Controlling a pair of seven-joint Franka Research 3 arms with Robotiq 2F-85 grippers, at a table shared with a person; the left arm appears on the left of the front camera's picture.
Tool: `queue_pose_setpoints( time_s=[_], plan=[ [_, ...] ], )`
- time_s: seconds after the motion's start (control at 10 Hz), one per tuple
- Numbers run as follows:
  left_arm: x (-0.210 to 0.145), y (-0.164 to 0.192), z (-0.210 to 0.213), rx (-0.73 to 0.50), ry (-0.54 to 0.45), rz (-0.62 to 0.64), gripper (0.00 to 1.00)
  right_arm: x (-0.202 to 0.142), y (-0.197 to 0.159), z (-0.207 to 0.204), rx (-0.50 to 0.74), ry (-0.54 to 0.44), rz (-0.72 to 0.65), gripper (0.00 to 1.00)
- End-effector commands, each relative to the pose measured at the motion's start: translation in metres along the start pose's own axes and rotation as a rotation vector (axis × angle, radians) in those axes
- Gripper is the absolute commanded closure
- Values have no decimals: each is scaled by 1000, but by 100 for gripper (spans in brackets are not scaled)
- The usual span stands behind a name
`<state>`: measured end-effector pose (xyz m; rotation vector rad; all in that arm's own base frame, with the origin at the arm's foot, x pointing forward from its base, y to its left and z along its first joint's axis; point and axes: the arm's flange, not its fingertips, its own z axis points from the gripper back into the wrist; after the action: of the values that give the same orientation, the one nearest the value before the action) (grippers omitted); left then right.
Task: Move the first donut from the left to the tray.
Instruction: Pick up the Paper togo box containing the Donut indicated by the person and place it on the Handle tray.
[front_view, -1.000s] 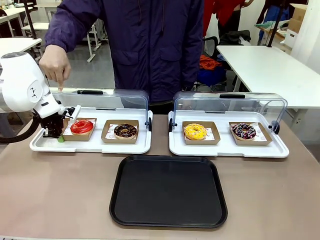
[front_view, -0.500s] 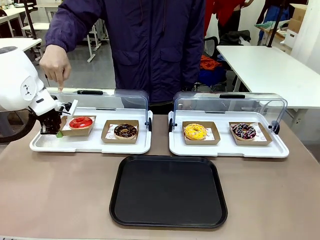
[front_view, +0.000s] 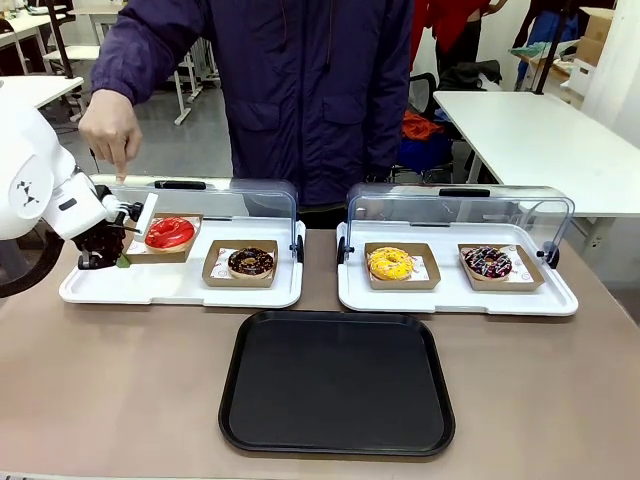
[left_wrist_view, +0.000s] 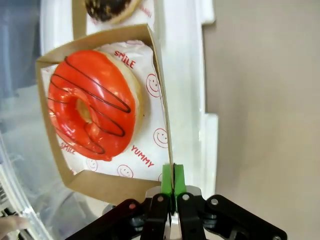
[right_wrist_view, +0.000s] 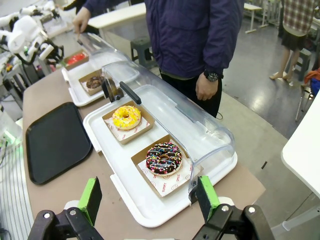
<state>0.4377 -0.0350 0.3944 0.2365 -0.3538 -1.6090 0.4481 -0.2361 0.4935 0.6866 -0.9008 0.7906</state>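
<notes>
Since a second ago the red-glazed donut (front_view: 169, 233) in its cardboard holder (front_view: 187, 252) has come up off the left white tray (front_view: 180, 290): it sat flat beside the chocolate donut (front_view: 250, 262) then, and now hangs tilted above the tray's far-left part, its glazed face tipped toward the camera. The left gripper (front_view: 122, 260) has risen with it. Its jaws are pressed together on the holder's near wall, the green pads (left_wrist_view: 173, 178) pinching the thin cardboard edge with no gap between them. The white arm reaches in from the left, wrist bent, fingers angled down and inward. The right gripper (right_wrist_view: 148, 200) hovers high over the right side of the table, its jaws spread wide and empty. The person's hand (front_view: 112, 130) rests on the raised clear lid (front_view: 215, 196) of the left tray, just behind the lifted holder. The black tray (front_view: 337, 383) lies bare at the table's near middle, well apart from the donut, with open tabletop between it and the white tray's front rim.
</notes>
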Motion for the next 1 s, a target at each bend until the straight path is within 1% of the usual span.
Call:
queue_pose_setpoints(
  time_s=[0.0, 0.1, 0.3, 0.5, 0.7, 0.9],
  plan=[
    [19, -26, 20, 14, -27, 13, 98, 1, 2, -1, -3, 5, 7, 0],
    [36, -37, 27, 0, -40, -10, 98, 1, 2, -1, -3, 5, 7, 0],
    [67, -61, 39, -18, -70, -5, 98, 1, 2, -1, -3, 5, 7, 0],
    [106, -83, 41, -54, -79, -30, 98, 1, 2, -1, -3, 5, 7, 0],
    [143, -114, 41, -35, -50, -41, 98, 1, 2, -1, -3, 5, 7, 0],
    [169, -137, 28, -45, -22, -32, 98, 1, 2, -1, -3, 5, 7, 0]
  ],
)
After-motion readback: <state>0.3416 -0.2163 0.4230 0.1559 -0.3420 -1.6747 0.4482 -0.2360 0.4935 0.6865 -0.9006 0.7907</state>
